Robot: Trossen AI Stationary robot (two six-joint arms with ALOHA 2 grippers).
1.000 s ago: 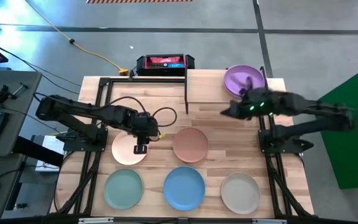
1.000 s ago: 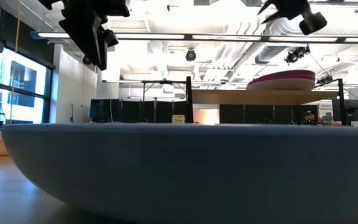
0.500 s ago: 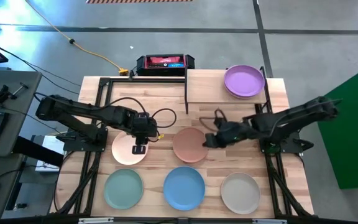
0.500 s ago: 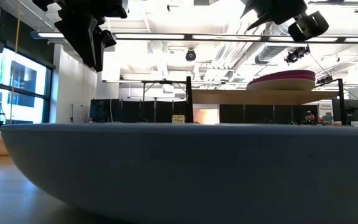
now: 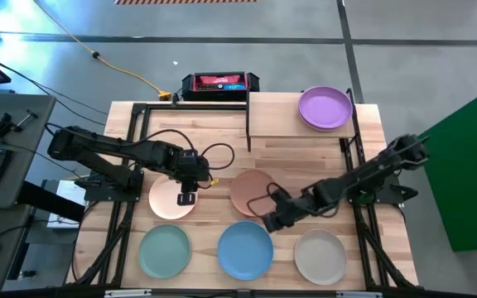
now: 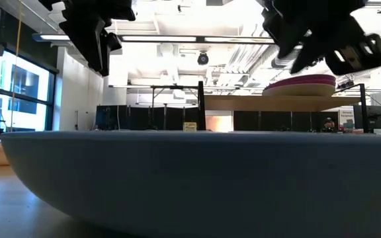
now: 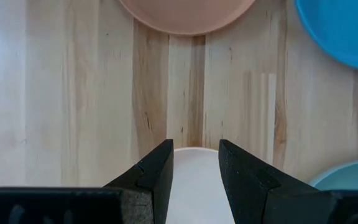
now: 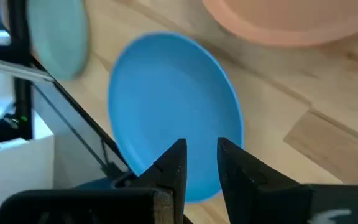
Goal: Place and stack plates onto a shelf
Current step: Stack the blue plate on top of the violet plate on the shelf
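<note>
Since a second ago: right claw [image 5: 268, 222] has swung from the purple plate [image 5: 325, 108] on the shelf [image 5: 280, 112], upper right, down to centre frame; left claw [image 5: 187, 199] unchanged.
High view: right claw hovers between terracotta plate [image 5: 252, 192] and blue plate [image 5: 245, 249]; left claw over peach plate [image 5: 171, 199].
Low view: blue plate's rim [image 6: 190, 178] fills the foreground; both claws hang along the top.
Left wrist view: claw narrowly parted, empty, above the pale plate [image 7: 194, 186].
Right wrist view: claw narrowly parted, empty, aimed at blue plate [image 8: 173, 112].
Advice: descend squarely onto the near rim before closing.
</note>
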